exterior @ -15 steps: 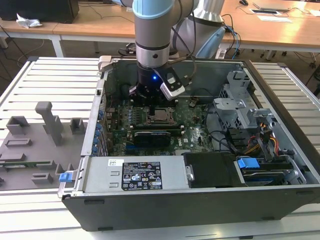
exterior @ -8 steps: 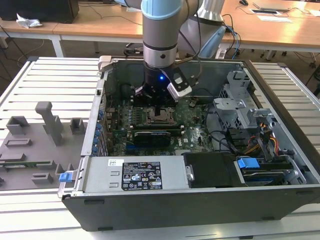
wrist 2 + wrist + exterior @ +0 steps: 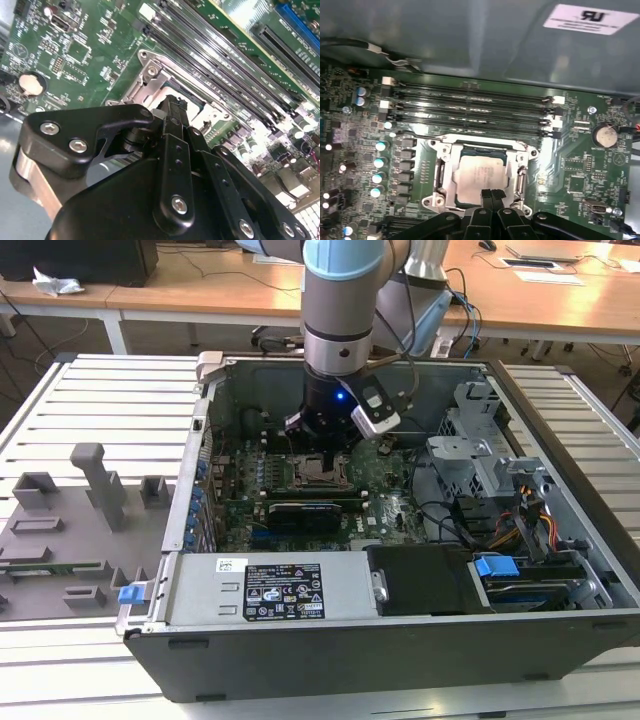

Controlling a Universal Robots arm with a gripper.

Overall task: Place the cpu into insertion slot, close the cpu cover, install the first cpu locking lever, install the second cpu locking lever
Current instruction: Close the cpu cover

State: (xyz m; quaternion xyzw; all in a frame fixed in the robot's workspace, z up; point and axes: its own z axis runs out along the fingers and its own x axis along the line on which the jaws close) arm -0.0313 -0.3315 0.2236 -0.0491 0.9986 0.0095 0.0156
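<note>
The cpu (image 3: 481, 176), a flat square with a pale, matte tan face, lies inside the insertion slot (image 3: 431, 201), which is set into the green circuit board (image 3: 570, 165). The cpu cover (image 3: 451, 170), a thin silvery metal frame, lies flat on the slot with its window around the chip. The black gripper (image 3: 492, 194) is at the slot's edge, its slim fingertips pressed together over the cpu's rim.

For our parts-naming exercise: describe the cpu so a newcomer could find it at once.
Look inside the open computer case at the green circuit board. Beside the long black memory slots lies a silvery square frame; the cpu is the only smooth pale tan square, set in its window.
</note>
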